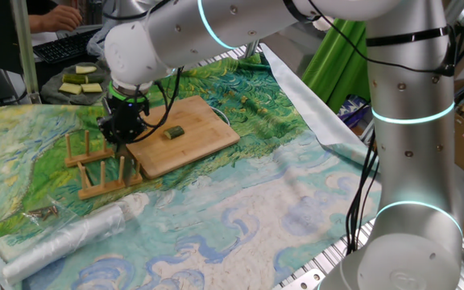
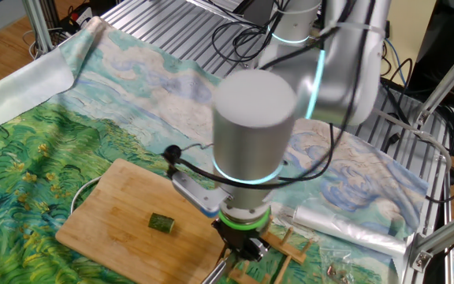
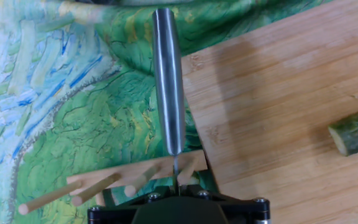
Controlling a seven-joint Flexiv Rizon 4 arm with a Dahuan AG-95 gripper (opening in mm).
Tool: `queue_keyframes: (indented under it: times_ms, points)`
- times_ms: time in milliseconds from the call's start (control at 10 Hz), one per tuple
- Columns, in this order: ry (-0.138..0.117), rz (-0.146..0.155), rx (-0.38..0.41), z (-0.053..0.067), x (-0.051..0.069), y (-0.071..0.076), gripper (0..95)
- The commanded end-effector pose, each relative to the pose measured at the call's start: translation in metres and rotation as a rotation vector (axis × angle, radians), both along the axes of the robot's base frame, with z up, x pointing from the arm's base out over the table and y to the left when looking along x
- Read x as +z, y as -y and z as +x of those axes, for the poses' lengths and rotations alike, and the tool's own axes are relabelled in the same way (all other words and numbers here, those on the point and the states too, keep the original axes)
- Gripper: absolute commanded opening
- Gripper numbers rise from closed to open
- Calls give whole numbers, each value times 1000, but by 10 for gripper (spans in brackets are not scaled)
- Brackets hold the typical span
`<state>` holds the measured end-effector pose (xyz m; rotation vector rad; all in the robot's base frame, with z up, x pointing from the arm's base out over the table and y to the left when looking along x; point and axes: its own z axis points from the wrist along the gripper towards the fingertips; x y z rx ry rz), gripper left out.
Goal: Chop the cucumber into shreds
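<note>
The cucumber (image 1: 174, 132) is a short dark green chunk lying whole on the wooden board (image 1: 204, 141). It also shows in the other fixed view (image 2: 161, 223) and at the right edge of the hand view (image 3: 356, 130). No shreds are visible. My gripper (image 1: 123, 127) is shut on a knife (image 3: 168, 81), whose handle points forward, the blade seen edge-on. The handle hangs over the tablecloth just left of the board's edge (image 3: 253, 81), apart from the cucumber. The gripper stands above a wooden peg rack (image 3: 117, 180).
The wooden peg rack (image 1: 103, 165) stands left of the board. A plate with pale green slabs (image 1: 79, 80) is at the back left. A roll of clear plastic (image 1: 71, 238) lies at the front. The painted tablecloth (image 1: 280, 201) covers the table.
</note>
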<state>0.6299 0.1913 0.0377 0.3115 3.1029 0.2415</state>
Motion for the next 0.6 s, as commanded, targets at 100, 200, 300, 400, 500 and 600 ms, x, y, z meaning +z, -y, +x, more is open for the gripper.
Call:
queue_keyframes:
  times_ms: [100,200,300,400,500,600]
  points:
    - [0,-12,-3,0,2,-3,0]
    - [-1,-16,-9,0,3,-4,0]
    - [-3,-22,-23,0,7,-8,0]
    - [-5,-26,-33,0,11,-10,0]
    - [-7,-42,-48,0,17,-15,0]
    - [-11,-73,-56,-1,24,-20,0]
